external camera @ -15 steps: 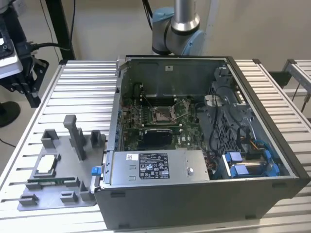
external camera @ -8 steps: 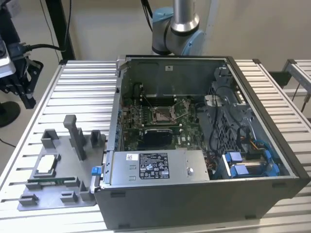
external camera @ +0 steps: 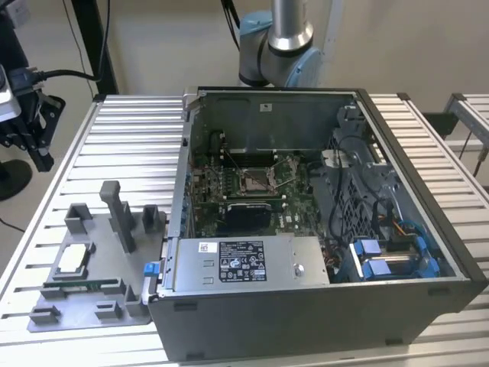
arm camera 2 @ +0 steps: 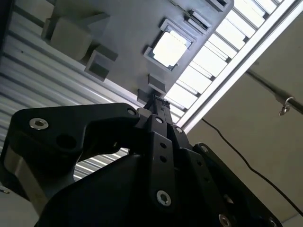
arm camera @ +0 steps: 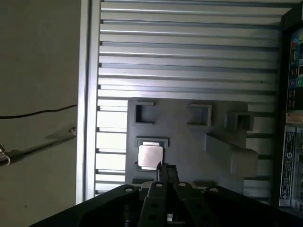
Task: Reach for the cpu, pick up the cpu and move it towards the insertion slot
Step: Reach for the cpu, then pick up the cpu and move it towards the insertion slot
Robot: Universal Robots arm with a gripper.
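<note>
- The cpu [external camera: 70, 260] lies flat in a grey tray [external camera: 76, 317] recess, well apart from the insertion slot [external camera: 256, 181]
- In the first wrist view the gripper [arm camera: 159, 166] hangs above the tray, pointing down toward the cpu
- Its fingers are pressed together, holding nothing

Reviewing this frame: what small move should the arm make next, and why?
Probably lower the gripper toward the pale silver square cpu chip: in the second wrist view the gripper hovers empty, apart from the chip, which lies untouched in a recess of the grey plastic tray.
</note>
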